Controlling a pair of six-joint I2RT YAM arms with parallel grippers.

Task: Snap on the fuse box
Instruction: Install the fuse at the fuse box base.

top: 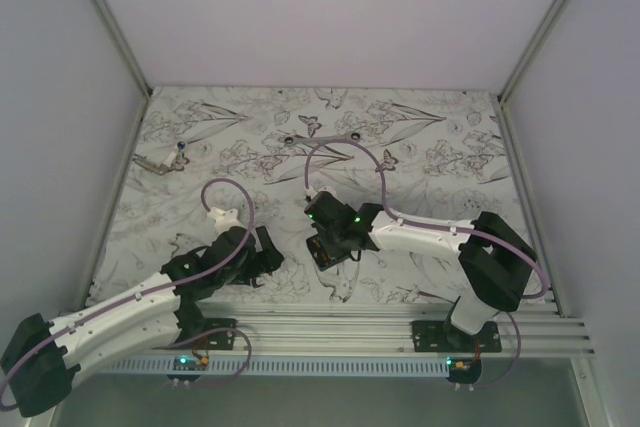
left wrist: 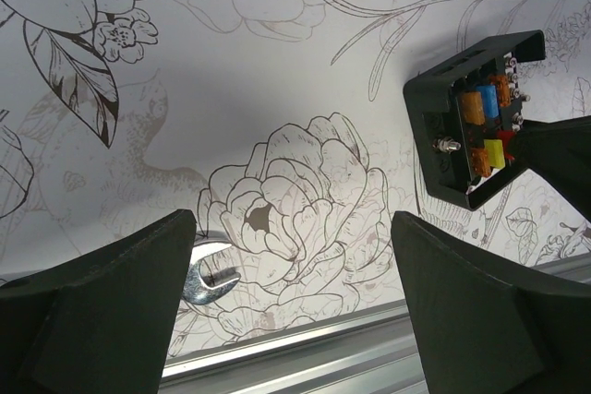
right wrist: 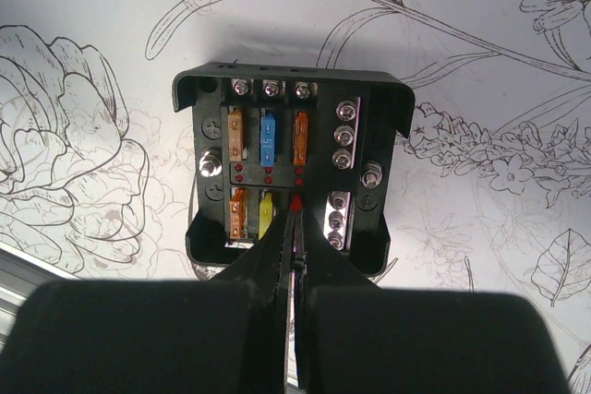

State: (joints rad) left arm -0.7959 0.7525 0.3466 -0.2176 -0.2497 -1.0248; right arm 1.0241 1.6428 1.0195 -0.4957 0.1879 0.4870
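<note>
Find the fuse box [right wrist: 314, 149] near the middle of the table's [top: 450, 147] near edge (open side up). See the right gripper [right wrist: 296, 214] pinched tight, tips at a red fuse [right wrist: 296, 201] inside; left gripper [left wrist: 291, 228] spread wide nearby.

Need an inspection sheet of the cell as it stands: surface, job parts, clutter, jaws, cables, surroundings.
Surface: floral-print table cover, flat.
Job's things: fuse box open, coloured fuses showing.
Clutter: wrench near front edge; small tool far left.
Grippers: left gripper jaws open, empty; right gripper jaws shut, tips at red fuse in box.
Cables: looped cable on each arm, unsnagged.
Surroundings: white walls, metal rail in front.
</note>
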